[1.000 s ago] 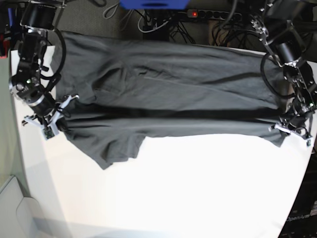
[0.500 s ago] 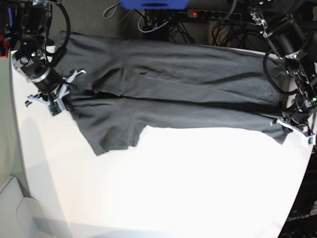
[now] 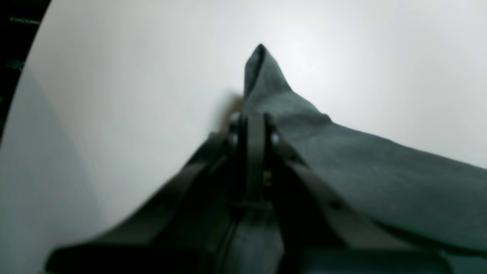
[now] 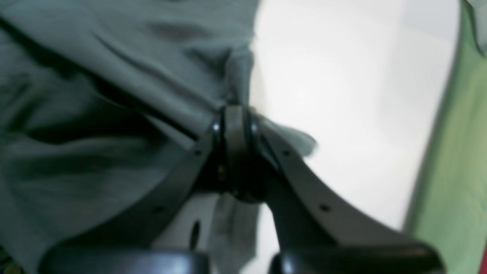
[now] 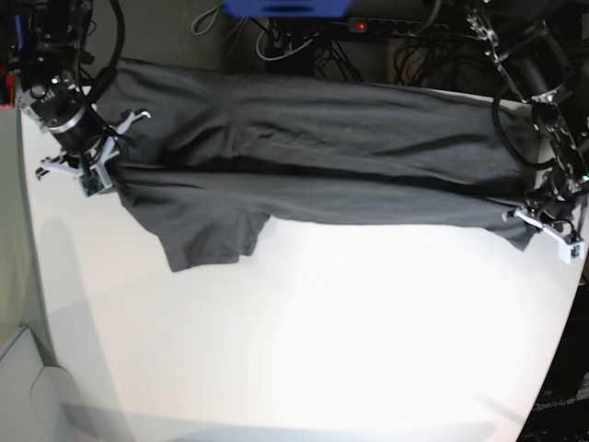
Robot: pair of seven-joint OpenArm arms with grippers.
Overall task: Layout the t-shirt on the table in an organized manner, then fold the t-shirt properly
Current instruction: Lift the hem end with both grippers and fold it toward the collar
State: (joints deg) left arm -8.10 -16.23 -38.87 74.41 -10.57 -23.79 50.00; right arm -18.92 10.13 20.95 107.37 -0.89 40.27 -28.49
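White surface [image 5: 322, 350] is carrying the t-shirt [image 5: 313, 157], stretched between the two claws. Left claw [image 5: 543, 224] and right claw [image 5: 92, 164], each clenched on cloth, are drawing it backward, flattening the sag.

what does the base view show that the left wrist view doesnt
Only the base view shows the whole t-shirt stretched between both arms, its sleeve lying on the table, the right gripper pinching the other end, and the cables and power strip behind. Only the left wrist view shows up close the left gripper shut on a cloth corner that pokes up past its tips. Both show dark shirt fabric over the white table.
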